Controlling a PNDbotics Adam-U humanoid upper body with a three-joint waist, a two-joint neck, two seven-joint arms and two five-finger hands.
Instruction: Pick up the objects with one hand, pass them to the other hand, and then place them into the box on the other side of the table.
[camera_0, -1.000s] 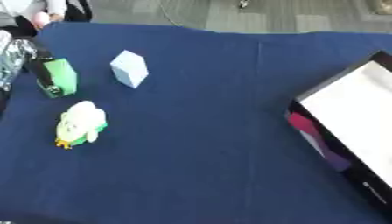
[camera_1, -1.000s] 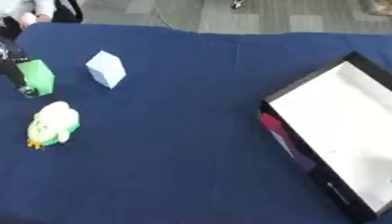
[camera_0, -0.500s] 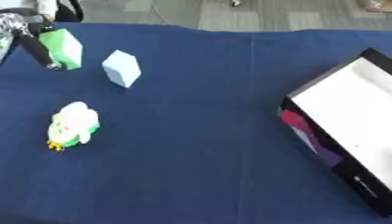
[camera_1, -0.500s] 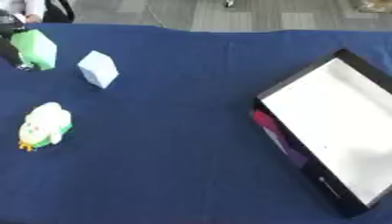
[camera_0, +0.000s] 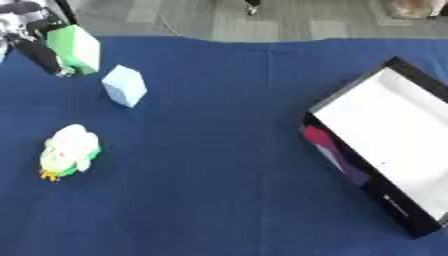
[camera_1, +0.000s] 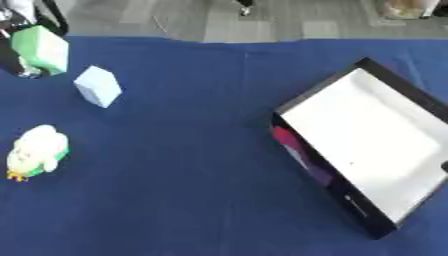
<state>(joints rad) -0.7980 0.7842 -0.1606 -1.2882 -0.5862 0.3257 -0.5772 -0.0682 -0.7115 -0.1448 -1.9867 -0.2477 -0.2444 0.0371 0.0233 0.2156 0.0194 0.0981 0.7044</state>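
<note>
A dark blue cloth-covered table (camera_0: 219, 190) fills most of the frame; grey plank floor (camera_0: 289, 20) spans the top edge.

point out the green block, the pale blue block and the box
green block (camera_0: 77, 47), left eye view, front face
pale blue block (camera_0: 124, 86), left eye view, its middle
box (camera_1: 367, 142), right eye view, white floor

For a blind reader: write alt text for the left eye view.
The robot's left hand holds a green block at the upper left of a blue-covered table. Nearby sit a pale blue block and a white-and-green toy; a white-lined black box lies right.
</note>
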